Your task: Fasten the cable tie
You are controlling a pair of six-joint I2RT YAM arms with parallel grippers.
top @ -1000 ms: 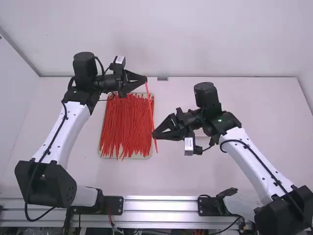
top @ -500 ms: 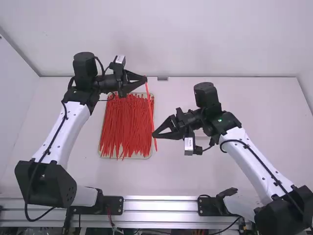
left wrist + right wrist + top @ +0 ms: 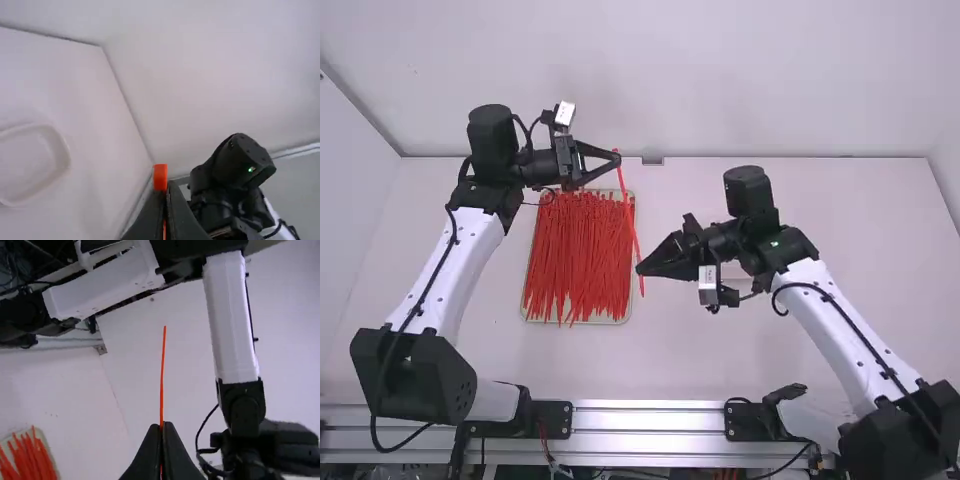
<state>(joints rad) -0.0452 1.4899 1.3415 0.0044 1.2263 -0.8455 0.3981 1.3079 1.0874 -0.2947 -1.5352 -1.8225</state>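
Spare red ties (image 3: 575, 255) lie heaped on the table (image 3: 860, 200). Above the heap's far end, the left claw (image 3: 616, 158) is pinched tight on the head of one cable tie (image 3: 629, 215). The tie slants down to the right claw (image 3: 641, 268), which is clamped on its tail, off the table.

We are seeing bare tabletop (image 3: 850, 200) stretching wide on the right. The pile of red ties (image 3: 578, 258) is blocking the left-middle, and the cable tie (image 3: 630, 230) strung from left gripper (image 3: 615, 160) to right gripper (image 3: 640, 268) is barring the gap.
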